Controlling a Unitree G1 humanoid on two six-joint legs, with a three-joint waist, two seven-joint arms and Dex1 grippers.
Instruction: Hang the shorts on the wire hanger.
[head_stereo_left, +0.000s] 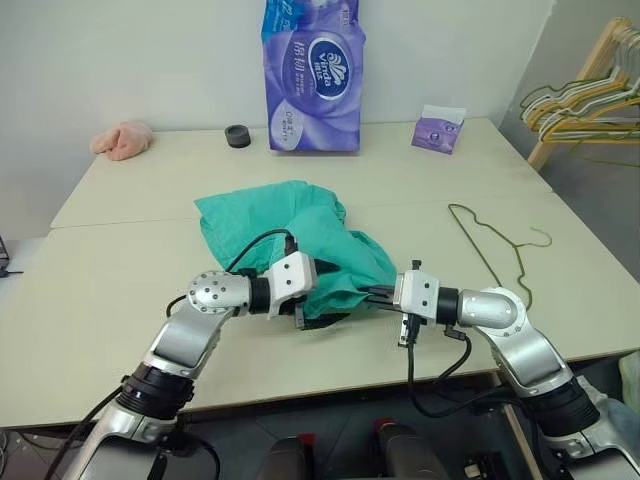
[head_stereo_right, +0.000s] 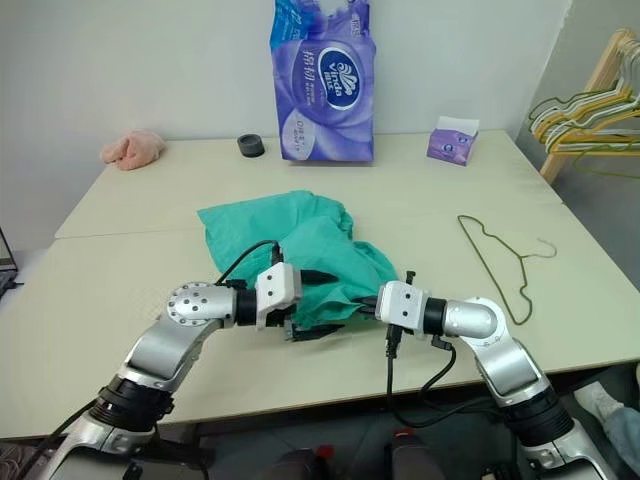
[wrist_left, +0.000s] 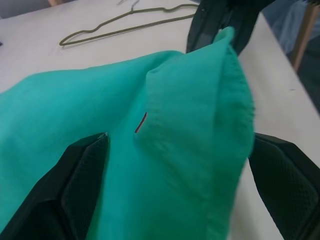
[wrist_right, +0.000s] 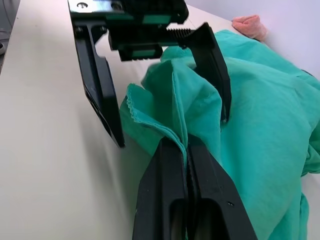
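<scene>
The teal-green shorts (head_stereo_left: 290, 225) lie crumpled in the middle of the table (head_stereo_left: 120, 300). My right gripper (wrist_right: 185, 146) is shut on a hem of the shorts and holds that edge lifted off the table. My left gripper (head_stereo_left: 322, 296) is open, and its two black fingers (wrist_left: 75, 185) straddle the raised fold right in front of the right gripper's tips, one on each side of the cloth. The wire hanger (head_stereo_left: 490, 245), thin and dark olive, lies flat on the table to the right of the shorts, untouched.
At the back of the table stand a purple toilet-paper pack (head_stereo_left: 312, 75), a small purple tissue box (head_stereo_left: 438, 130), a black tape roll (head_stereo_left: 238, 136) and a pink cloth (head_stereo_left: 122, 140). A wooden rack with bunched hangers (head_stereo_left: 590, 100) stands beyond the right edge.
</scene>
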